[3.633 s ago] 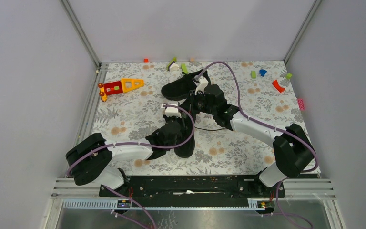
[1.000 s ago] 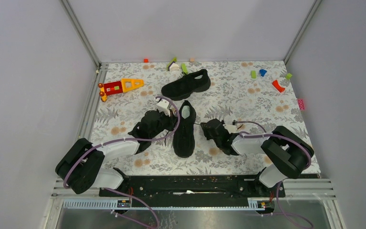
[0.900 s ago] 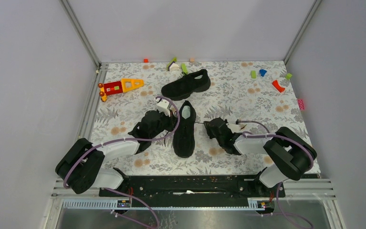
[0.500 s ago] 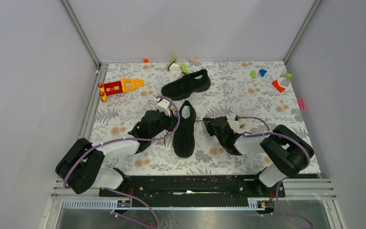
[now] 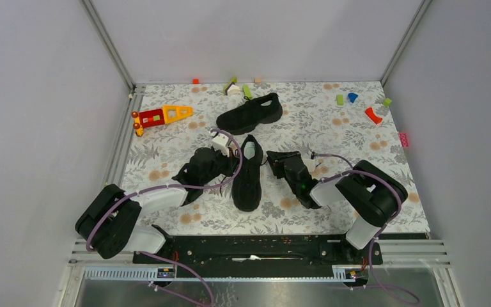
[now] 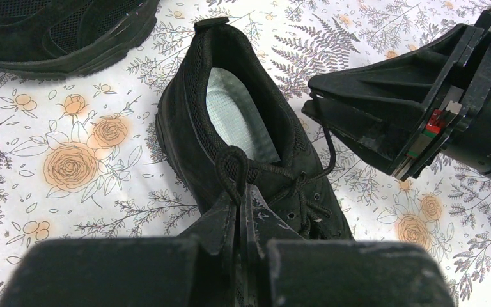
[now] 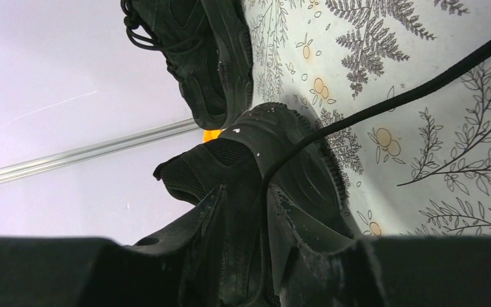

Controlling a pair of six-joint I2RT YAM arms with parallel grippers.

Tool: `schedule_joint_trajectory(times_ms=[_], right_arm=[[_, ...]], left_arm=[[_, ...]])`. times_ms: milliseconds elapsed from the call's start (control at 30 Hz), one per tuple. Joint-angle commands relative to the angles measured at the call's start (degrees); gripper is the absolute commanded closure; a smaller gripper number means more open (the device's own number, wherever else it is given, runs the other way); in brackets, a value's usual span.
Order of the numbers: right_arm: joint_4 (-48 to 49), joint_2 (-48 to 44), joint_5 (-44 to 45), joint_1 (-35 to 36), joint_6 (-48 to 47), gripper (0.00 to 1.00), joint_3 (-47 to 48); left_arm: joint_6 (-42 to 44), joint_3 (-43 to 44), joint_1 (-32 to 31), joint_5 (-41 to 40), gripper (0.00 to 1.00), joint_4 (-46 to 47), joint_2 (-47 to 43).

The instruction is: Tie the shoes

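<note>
Pinching a lace loop (image 6: 231,167) above the tongue of the near shoe (image 6: 195,137), the left gripper (image 6: 241,192) has its jaws pressed tight together on the black cord. The shoe lies in the middle of the floral table (image 5: 332,128), toe toward the arm bases and heel toward the far wall, with its pale grey insole (image 6: 236,118) showing. Just to its right, the right gripper (image 6: 314,105) points at the shoe's heel side. Its fingers are opening around a lace strand (image 6: 330,150) that curves from the tip down to the eyelets. The right wrist view shows this cord running out from between the fingers and across the cloth. The two grippers flank the shoe, near each other but apart. The far shoe (image 5: 250,112) lies just beyond the near one's heel, turned crosswise, with neither arm touching it. A red-and-yellow toy (image 5: 162,116) sits at the far left of the table, and small coloured blocks (image 5: 373,115) are scattered along the far edge.
</note>
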Motion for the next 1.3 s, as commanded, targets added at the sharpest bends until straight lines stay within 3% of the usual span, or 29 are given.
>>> schedule_joint_trajectory(times_ms=[0, 300, 533, 733, 1000, 1267], right_arm=[[3.95, 2.05, -0.42, 0.31, 0.78, 0.63, 0.67], [9.36, 8.58, -1.10, 1.11, 3.51, 0.60, 2.08], [11.76, 6.10, -0.62, 0.37, -2.39, 0.59, 2.60], [20.42, 7.07, -3.93, -1.09, -5.15, 0.63, 1.67], [23.94, 4.10, -12.03, -2.79, -15.40, 0.66, 2.11], [24.00, 5.26, -29.82, -8.62, -17.57, 0.65, 3.96]], left_arm=[[1.23, 1.95, 0.61, 0.28, 1.00, 0.78, 0.05], [1.98, 1.71, 0.61, 0.28, 1.00, 0.67, -0.57], [3.62, 1.70, 0.61, 0.00, 1.00, 0.39, -1.26], [8.04, 2.00, 0.65, 1.21, 1.00, 0.06, -1.97], [20.31, 1.76, -1.45, 0.76, 1.00, -1.00, -5.13], [24.70, 6.11, -1.65, 5.70, 1.00, -6.17, -2.34]])
